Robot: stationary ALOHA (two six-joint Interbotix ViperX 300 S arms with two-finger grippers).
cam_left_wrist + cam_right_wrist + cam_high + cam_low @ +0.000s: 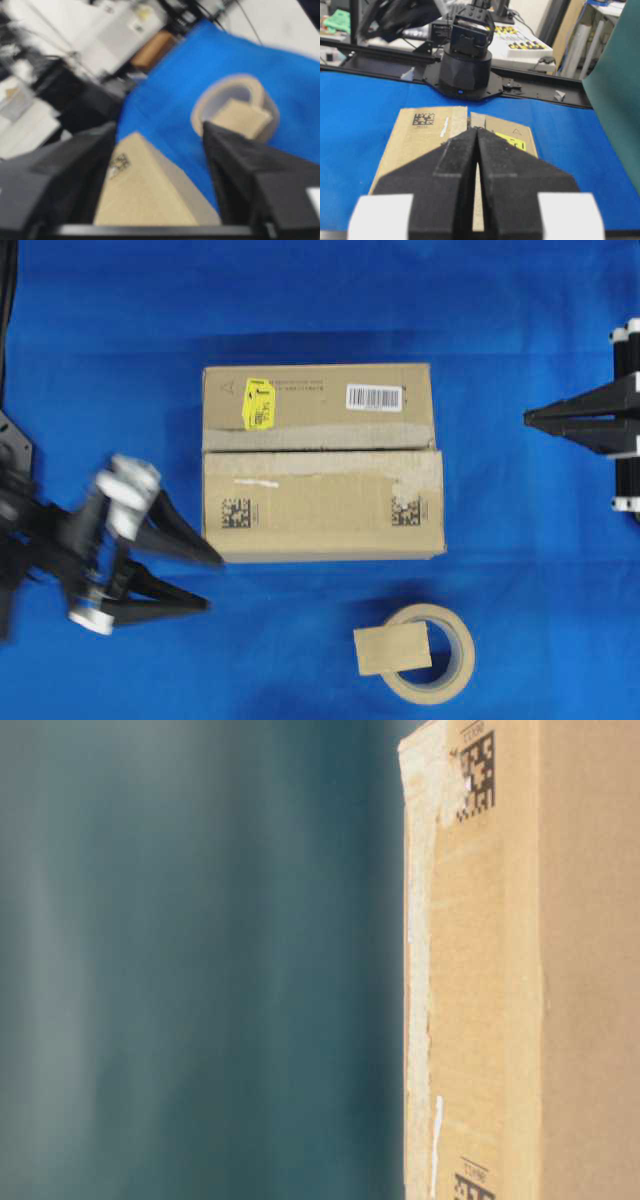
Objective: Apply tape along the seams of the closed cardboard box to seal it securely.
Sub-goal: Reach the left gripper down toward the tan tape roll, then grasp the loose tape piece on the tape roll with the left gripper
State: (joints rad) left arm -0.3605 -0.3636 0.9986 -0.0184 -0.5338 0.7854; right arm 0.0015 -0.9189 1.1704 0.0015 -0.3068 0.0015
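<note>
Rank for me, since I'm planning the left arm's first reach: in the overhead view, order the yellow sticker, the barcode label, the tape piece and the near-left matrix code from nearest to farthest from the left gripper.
From the left gripper:
1. Left matrix code, on the box's near-left corner.
2. Yellow sticker, on the far flap, left end.
3. Tape piece, lying on the roll, right of the gripper.
4. Barcode label, far flap, right end.

I can't make out any actual wording. On the cardboard box (322, 462), the yellow sticker (258, 403) carries dark print too small to read. Farther from my left tool (205, 580) sits a white barcode label (374, 397), digits illegible. Two black matrix codes (236, 513) mark the nearer flap, with possibly a small caption above each.
</note>
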